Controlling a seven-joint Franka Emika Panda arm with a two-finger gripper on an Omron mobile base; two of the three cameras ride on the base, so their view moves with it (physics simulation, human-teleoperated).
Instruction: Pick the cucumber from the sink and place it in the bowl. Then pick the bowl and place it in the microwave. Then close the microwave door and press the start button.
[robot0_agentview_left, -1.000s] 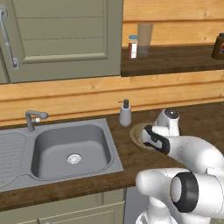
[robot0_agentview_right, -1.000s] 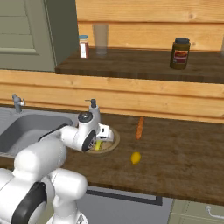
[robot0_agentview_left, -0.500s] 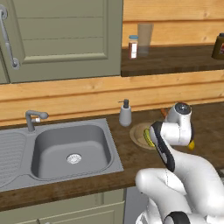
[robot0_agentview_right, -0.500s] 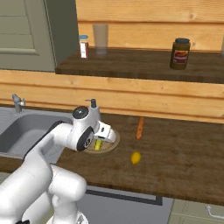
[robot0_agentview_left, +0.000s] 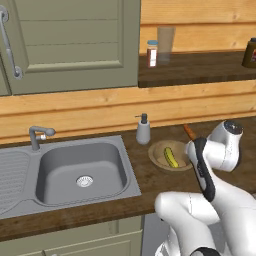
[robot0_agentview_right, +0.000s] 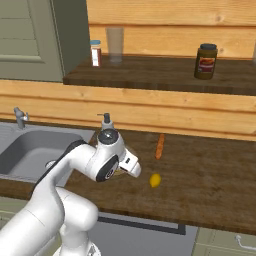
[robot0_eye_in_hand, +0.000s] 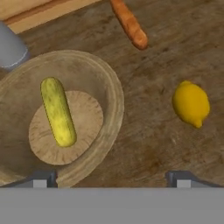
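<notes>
The light-brown wooden bowl (robot0_agentview_left: 156, 151) stands on the dark wood counter right of the sink (robot0_agentview_left: 102, 161). The yellow-green cucumber (robot0_agentview_left: 171, 157) lies flat inside it. In the hand view the cucumber (robot0_eye_in_hand: 57, 111) rests on the bowl's bottom, and the bowl's rim (robot0_eye_in_hand: 117, 98) curves through the middle of the view. My gripper (robot0_eye_in_hand: 111, 179) hangs above the bowl's right edge, open wide, nothing between its fingertips (robot0_eye_in_hand: 44, 180). From the right base view my hand (robot0_agentview_right: 130, 164) points down over the counter. The microwave and its door are out of view.
A lemon (robot0_eye_in_hand: 191, 104) and a carrot (robot0_eye_in_hand: 129, 22) lie on the counter just right of the bowl. A grey soap dispenser (robot0_agentview_left: 143, 130) stands behind it. The shelf above holds a glass (robot0_agentview_left: 165, 43), a small shaker (robot0_agentview_left: 152, 52) and a dark jar (robot0_agentview_right: 206, 61).
My arm has lifted up and away from the bowl, its wrist swinging higher and to the right in the left base view. The cucumber stays in the bowl. The jaws remain open.
</notes>
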